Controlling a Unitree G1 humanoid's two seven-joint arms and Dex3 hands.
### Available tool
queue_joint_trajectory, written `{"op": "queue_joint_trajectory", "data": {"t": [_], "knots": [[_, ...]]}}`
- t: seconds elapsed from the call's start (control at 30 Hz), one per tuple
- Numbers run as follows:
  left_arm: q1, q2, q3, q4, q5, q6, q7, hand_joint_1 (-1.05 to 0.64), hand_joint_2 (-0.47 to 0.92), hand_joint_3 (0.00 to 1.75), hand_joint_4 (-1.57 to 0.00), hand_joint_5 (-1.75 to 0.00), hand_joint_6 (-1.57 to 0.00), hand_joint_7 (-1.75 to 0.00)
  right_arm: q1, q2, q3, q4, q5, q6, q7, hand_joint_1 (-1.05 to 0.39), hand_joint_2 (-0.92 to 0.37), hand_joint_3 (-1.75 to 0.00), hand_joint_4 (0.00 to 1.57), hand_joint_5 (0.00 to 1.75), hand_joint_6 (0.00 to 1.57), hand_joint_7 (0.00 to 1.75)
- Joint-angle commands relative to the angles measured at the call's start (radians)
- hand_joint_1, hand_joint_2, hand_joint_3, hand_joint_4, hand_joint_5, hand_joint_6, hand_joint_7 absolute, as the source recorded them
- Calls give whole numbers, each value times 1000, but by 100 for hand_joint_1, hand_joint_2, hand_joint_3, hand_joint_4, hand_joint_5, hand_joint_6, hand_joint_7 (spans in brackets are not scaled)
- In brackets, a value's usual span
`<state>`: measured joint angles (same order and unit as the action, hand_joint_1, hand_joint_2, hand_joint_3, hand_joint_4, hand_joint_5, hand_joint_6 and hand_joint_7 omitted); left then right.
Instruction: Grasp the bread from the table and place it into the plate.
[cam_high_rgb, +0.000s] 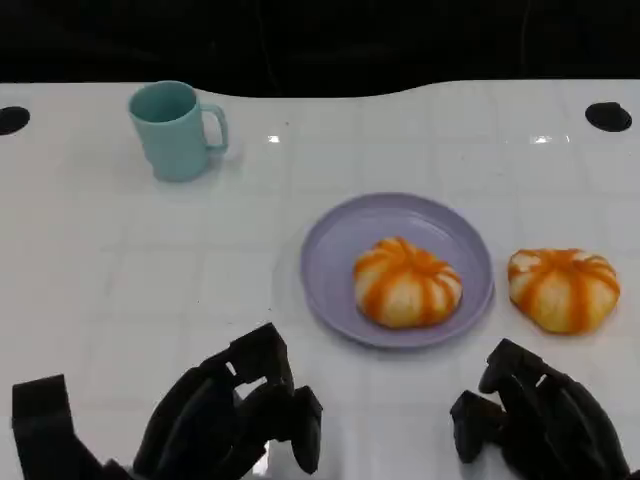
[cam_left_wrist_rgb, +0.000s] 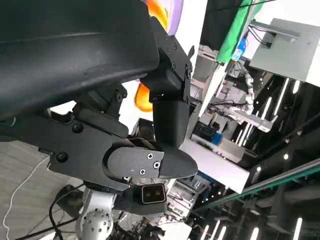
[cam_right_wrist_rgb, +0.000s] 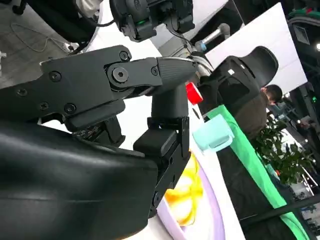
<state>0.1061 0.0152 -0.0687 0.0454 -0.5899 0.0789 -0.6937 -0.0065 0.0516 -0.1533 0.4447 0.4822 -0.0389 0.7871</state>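
Note:
A lavender plate lies right of the table's centre with one orange-striped round bread resting in it. A second, similar bread sits on the table just right of the plate's rim. My right hand hovers low at the near edge, in front of that second bread and apart from it, holding nothing. At the lower left my left hand is likewise empty, with its fingers closed. The right wrist view shows my right hand and, past its fingers, a bread on the plate.
A teal mug stands at the back left, handle to the right; it shows as a teal shape in the right wrist view. A seated person is beyond the table. White tabletop stretches between my hands and the plate.

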Motion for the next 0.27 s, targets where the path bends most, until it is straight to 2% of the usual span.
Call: {"op": "queue_joint_trajectory", "data": {"t": [0.03,0.27], "knots": [[-8,3,21,21,-9,13,-25,-68,92,25,-85,-175,-59,-175,-18,-13,-18,30,12,-34,26,-55,-92,-23,76,168,68,141],[-17,-4,34,41,-5,25,-45,-69,92,24,-87,-175,-60,-174,-18,-11,-19,35,10,-32,20,-54,-92,-22,76,165,68,140]]}}
